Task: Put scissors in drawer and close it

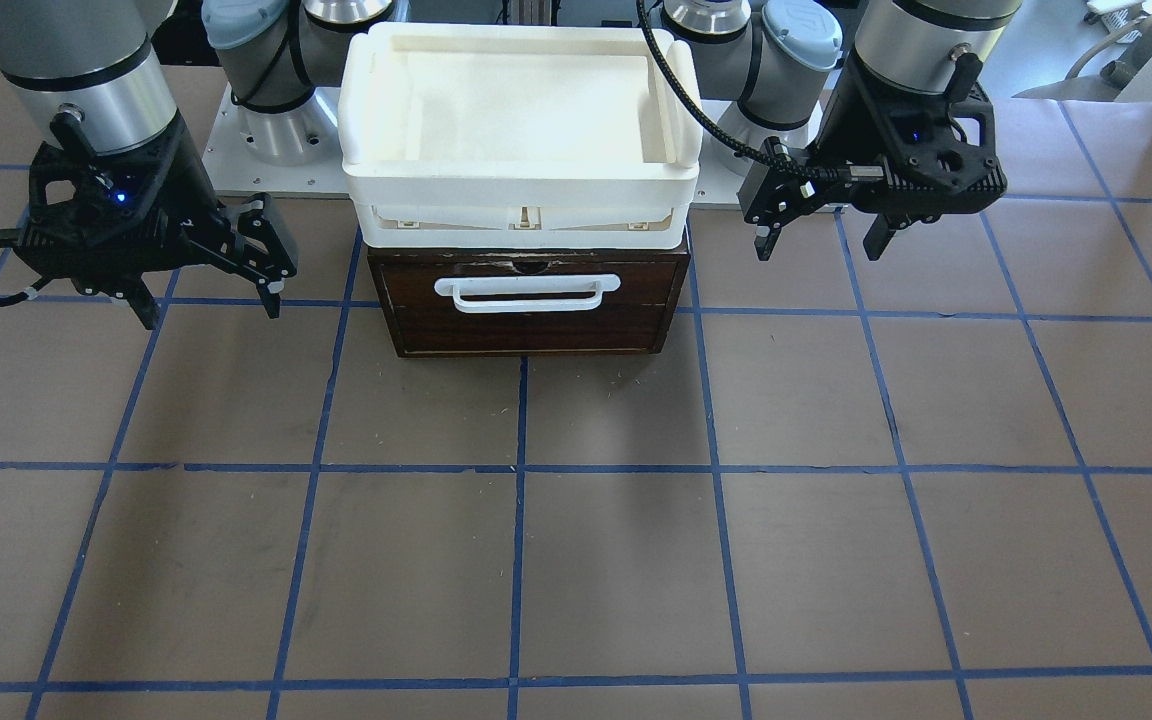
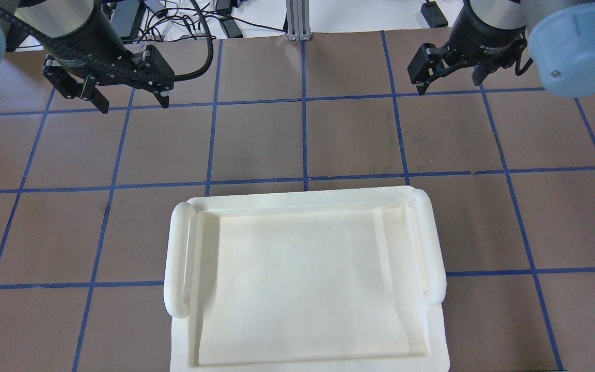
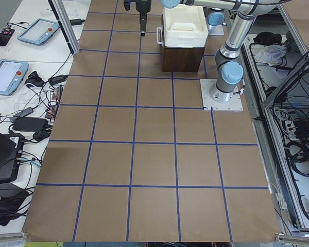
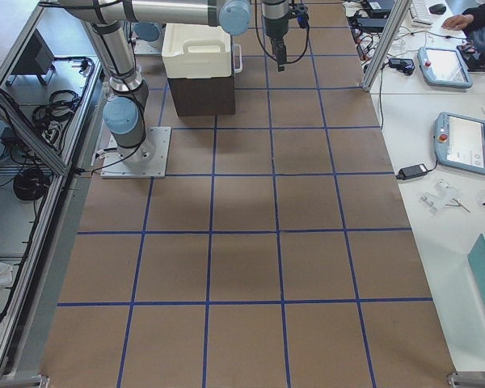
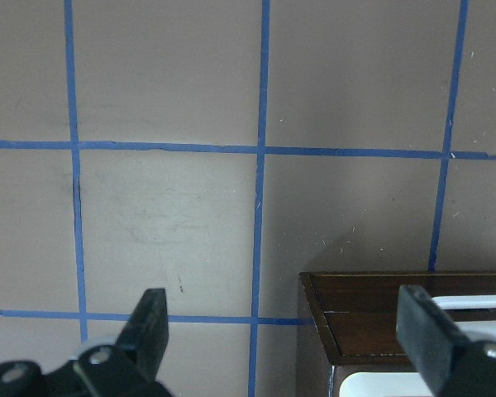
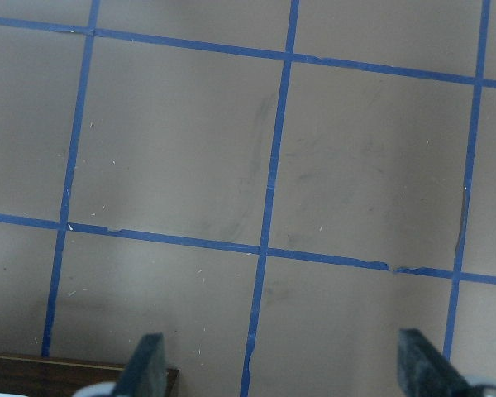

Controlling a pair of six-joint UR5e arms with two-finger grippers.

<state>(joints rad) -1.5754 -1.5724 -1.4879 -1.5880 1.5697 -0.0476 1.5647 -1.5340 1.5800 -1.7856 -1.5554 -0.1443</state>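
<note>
The scissors are out of view in every frame. The dark brown drawer (image 1: pixel 528 325) sits pushed in flush with its case, its white bar handle (image 1: pixel 528 293) facing the table's middle. My left gripper (image 1: pixel 821 240) hangs open above the table beside the drawer, with nothing between its fingers. In the left wrist view a corner of the brown case (image 5: pixel 372 306) shows below that gripper (image 5: pixel 285 339). My right gripper (image 1: pixel 211 300) hovers open and empty on the drawer's other side. The overhead view shows the left gripper (image 2: pixel 131 102) and the right gripper (image 2: pixel 450 85) beyond the tray.
A white plastic tray (image 1: pixel 521 190) with two side handles rests on top of the drawer case and hides it in the overhead view (image 2: pixel 305 199). Brown table surface with a blue tape grid (image 1: pixel 616 560) spreads in front. Tablets and cables lie on side benches (image 3: pixel 10 72).
</note>
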